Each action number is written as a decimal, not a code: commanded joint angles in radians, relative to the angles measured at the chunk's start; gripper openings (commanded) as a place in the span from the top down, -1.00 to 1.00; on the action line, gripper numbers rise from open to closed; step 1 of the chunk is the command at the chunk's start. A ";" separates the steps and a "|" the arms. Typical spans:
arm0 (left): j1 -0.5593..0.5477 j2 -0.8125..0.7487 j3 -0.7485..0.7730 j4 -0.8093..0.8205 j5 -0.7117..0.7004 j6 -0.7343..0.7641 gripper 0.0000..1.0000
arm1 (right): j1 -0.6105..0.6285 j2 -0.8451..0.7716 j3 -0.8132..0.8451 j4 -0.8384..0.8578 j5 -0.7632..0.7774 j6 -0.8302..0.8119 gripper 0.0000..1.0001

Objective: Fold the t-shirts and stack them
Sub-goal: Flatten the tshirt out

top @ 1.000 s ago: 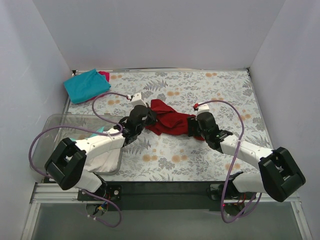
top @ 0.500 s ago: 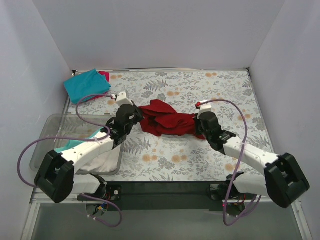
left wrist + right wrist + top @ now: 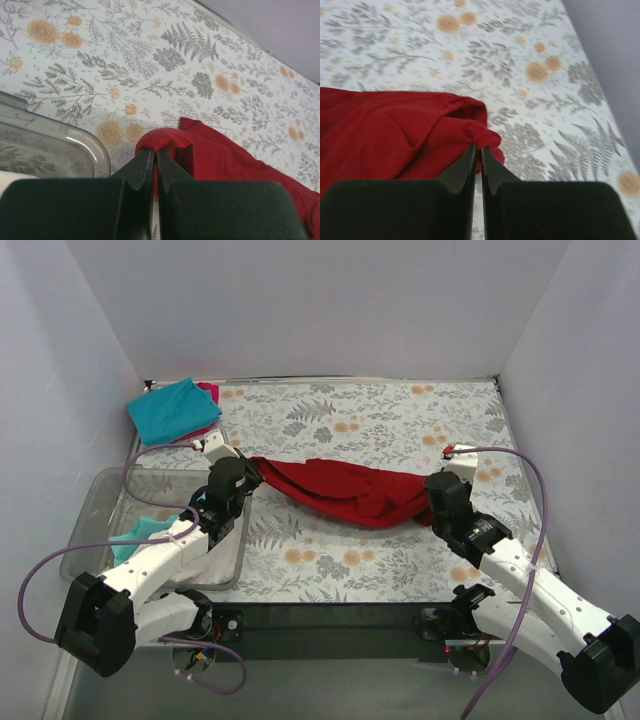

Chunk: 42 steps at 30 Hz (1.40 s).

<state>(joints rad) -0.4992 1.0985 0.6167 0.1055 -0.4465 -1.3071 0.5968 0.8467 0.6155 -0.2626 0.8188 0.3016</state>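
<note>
**Dark red t-shirt [image 3: 345, 490] held at both ends**

Dark red cloth spans the middle of the floral table [image 3: 380, 415], sagging toward the near edge. Left gripper [image 3: 153, 152]: jaws pinched tight on a fold at the shirt's left end, beside the clear plastic bin [image 3: 105, 485]. Right gripper [image 3: 480, 148]: jaws closed on a bunched edge at the right end. Teal t-shirt [image 3: 172, 410] lies at the far left corner, with a magenta-pink t-shirt [image 3: 209, 391] showing from under it.
</note>
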 commanded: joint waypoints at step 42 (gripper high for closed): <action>0.147 0.250 0.110 -0.075 0.369 0.008 -0.17 | -0.207 -0.023 0.110 0.002 -0.460 -0.071 0.38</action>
<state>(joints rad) -0.3183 1.4231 0.7517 0.0586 -0.0082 -1.3174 0.3820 0.8890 0.7063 -0.3405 0.4366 0.1711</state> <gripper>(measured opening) 0.487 0.301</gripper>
